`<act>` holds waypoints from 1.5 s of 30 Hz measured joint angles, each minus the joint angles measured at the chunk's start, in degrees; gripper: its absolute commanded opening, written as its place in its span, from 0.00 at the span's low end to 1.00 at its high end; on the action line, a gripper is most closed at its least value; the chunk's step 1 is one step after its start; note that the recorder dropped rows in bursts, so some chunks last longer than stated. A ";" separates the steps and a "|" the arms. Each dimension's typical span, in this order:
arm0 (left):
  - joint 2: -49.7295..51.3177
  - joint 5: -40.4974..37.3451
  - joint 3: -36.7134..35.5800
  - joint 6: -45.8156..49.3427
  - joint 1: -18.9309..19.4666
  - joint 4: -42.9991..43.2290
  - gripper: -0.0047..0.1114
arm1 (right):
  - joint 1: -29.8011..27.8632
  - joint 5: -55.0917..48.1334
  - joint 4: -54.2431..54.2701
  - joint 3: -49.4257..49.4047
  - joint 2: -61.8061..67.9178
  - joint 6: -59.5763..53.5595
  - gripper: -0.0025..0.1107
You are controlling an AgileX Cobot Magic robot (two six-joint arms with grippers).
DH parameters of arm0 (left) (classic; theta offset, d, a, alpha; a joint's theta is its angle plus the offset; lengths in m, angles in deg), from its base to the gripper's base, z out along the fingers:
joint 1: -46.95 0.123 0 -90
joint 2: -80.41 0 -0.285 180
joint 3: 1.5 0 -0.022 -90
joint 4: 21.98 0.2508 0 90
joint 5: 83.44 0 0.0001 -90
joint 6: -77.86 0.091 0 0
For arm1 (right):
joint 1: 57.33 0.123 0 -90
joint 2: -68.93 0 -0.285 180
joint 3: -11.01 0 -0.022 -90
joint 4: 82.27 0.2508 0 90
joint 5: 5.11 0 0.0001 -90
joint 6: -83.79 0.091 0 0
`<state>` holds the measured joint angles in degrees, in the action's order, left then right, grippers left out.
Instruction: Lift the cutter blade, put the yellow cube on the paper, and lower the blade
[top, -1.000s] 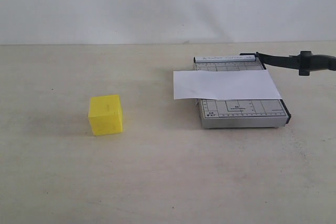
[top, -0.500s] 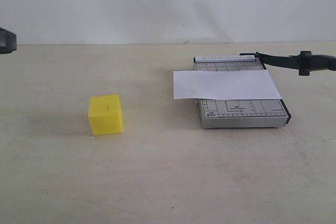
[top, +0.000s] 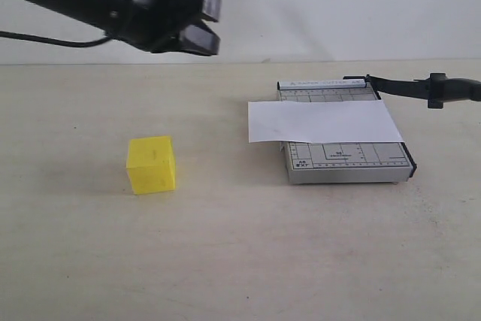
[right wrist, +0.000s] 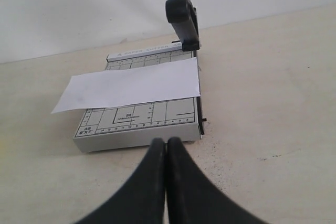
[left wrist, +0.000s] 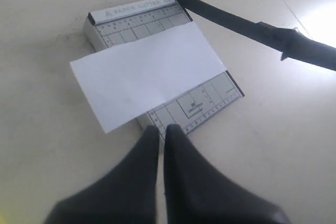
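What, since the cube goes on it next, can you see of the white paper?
The paper is a plain white rectangular strip, unfolded, lying flat across the grey trimmer base. In the exterior view its left end overhangs the base. Nothing lies on it; the raised blade arm is clear of it.

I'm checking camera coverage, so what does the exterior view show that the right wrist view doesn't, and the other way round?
Only the exterior view: the whole cube, sitting on the table apart from the trimmer, and the left fingers up above the table. Only the right wrist view: the right fingers, pressed together, short of the trimmer. Both: the trimmer, the paper lying across it, and the raised blade.
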<state>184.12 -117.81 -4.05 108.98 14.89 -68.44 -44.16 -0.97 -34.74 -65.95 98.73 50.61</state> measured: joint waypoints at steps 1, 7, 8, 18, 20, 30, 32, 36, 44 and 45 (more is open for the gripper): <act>2.75 1.29 1.90 0.00 -1.18 0.32 0.08 | 0.00 -0.14 0.00 0.00 0.00 0.14 0.02; 17.11 4.85 12.29 0.65 -7.39 1.12 0.08 | 0.00 -0.67 0.00 0.00 0.00 0.52 0.02; 18.83 4.95 13.58 0.76 -8.12 1.12 0.08 | 0.00 -0.67 0.00 0.00 0.00 0.77 0.02; 33.76 5.54 24.59 1.12 -14.19 1.12 0.08 | 0.00 -1.28 0.11 0.00 0.00 2.18 0.02; 35.70 7.07 26.67 1.12 -14.77 1.12 0.08 | 0.00 -1.79 0.22 0.00 0.00 2.40 0.02; 41.80 13.37 33.19 1.24 -15.22 2.57 0.08 | 0.00 -2.30 0.88 0.00 0.00 2.64 0.02; 42.51 15.18 33.18 1.24 -15.22 3.45 0.08 | 0.00 -2.30 0.88 0.00 0.00 2.64 0.02; 44.36 14.84 33.18 1.24 -15.22 3.82 0.08 | 0.00 -2.30 0.88 0.00 0.00 2.76 0.02; 46.08 12.61 36.33 1.34 -15.22 3.82 0.08 | 0.00 -2.30 0.88 0.00 -0.03 2.76 0.02; 46.52 12.31 36.85 1.34 -15.22 3.82 0.08 | 0.00 -2.30 0.88 0.00 -0.03 2.76 0.02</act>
<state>230.64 -105.50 32.80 110.33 -0.33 -64.61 -44.16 -3.27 -33.87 -65.95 98.70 53.37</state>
